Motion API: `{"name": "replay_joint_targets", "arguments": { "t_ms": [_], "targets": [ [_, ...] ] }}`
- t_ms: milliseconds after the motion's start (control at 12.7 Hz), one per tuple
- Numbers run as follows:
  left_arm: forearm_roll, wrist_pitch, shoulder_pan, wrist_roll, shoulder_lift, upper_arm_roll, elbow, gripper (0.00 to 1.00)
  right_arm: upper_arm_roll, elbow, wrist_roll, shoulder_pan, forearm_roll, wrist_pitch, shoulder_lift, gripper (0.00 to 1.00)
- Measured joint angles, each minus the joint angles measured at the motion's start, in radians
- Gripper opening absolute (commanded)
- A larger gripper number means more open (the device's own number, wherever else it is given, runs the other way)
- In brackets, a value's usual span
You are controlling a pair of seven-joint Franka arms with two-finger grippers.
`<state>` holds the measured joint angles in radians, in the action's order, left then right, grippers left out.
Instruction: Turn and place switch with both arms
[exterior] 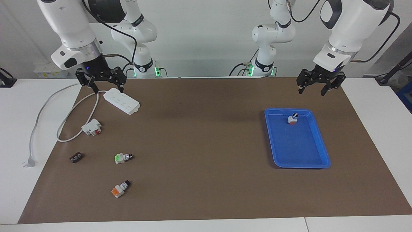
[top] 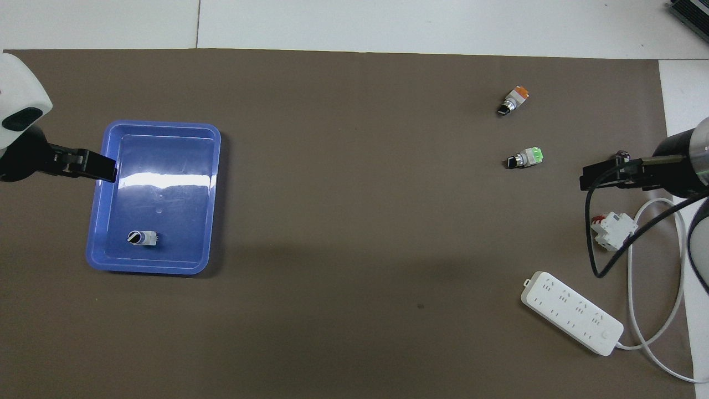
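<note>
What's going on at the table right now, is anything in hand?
Nothing is held. The left gripper hangs open in the air by the blue tray, where one switch stands upright. The right gripper hangs open in the air near the white-and-red block. The green-ended switch and the orange-ended switch lie untouched on the brown mat at the right arm's end.

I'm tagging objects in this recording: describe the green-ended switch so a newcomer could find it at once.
Start at the brown mat, at the right arm's end, away from the blue tray. The switch lies on its side there, farther from the robots than the white-and-red block and nearer than the orange-ended switch. Its bright green end block sets it apart.
</note>
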<state>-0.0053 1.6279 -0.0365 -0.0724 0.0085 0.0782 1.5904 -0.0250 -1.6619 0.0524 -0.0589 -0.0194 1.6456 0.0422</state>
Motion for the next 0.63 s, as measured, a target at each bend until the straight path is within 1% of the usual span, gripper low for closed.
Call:
{"name": "replay_joint_targets", "arguments": {
  "t_ms": [79, 157, 314, 629],
  "targets": [
    [0.0, 0.009, -0.008, 0.001, 0.001, -0.007, 0.0, 0.84, -0.004, 0.005, 0.0, 0.004, 0.0, 0.0, 0.0, 1.0],
    [0.0, 0.014, -0.019, 0.001, 0.001, -0.019, 0.0, 0.83, -0.007, 0.011, 0.0, 0.009, 0.0, -0.001, 0.001, 1.0],
    [0.0, 0.014, -0.048, 0.001, 0.002, -0.049, 0.0, 0.83, -0.009, 0.022, 0.0, 0.014, 0.0, -0.011, 0.002, 1.0],
    [0.0, 0.014, -0.054, 0.001, 0.004, -0.058, 0.0, 0.84, -0.001, 0.025, 0.0, 0.009, 0.036, -0.019, 0.003, 1.0]
  ]
}}
